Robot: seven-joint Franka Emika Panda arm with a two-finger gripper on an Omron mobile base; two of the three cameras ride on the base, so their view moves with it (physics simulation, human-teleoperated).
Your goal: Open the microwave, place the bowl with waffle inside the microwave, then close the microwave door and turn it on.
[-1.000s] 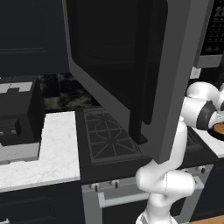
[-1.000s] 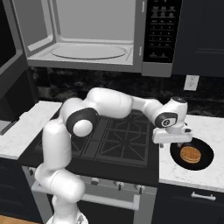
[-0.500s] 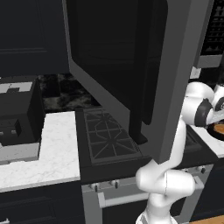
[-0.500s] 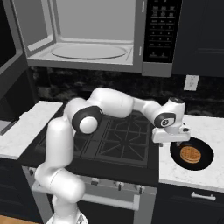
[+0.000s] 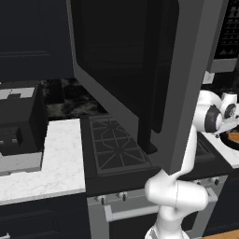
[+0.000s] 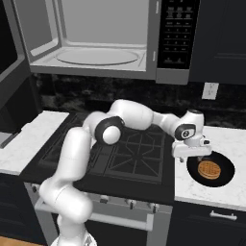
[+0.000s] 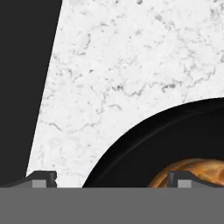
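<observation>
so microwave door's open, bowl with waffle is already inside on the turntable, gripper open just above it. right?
Not quite. The bowl with waffle isn't inside the microwave; it sits on the white counter right of the stove, as the right base view shows. The rest holds: the microwave door is open, and the gripper is open over the bowl's rim.

1. Microwave [image 6: 158,41]: mounted above the stove, cavity exposed, grey inside.
2. Microwave door [image 5: 140,70]: swung wide open leftward.
3. Bowl with waffle [image 6: 210,169]: dark, shallow, upright on white marble surface [image 6: 226,141].
</observation>
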